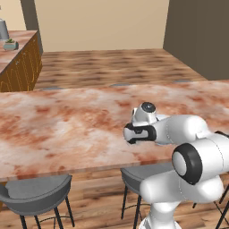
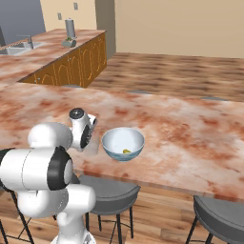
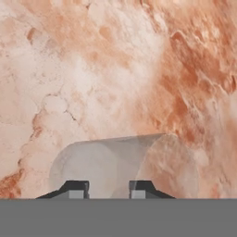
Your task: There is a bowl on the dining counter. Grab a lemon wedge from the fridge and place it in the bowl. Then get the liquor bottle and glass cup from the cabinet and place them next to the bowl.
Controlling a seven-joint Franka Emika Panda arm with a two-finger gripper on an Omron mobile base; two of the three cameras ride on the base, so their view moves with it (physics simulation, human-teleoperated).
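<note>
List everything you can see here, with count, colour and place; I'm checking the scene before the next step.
dining counter: one, reddish marble, across the foreground
bowl: one, pale blue-white, near the counter's front edge
lemon wedge: one, yellow, inside the bowl
glass cup: one, clear, low over the counter, right at the fingertips
stools: several, grey seats on dark legs, under the counter's front edge
back counter: one, marble top on wood cabinets, far left; small items too far to name
arm: one, white with dark joints
gripper: one, dark fingertips slightly apart at the glass
</note>
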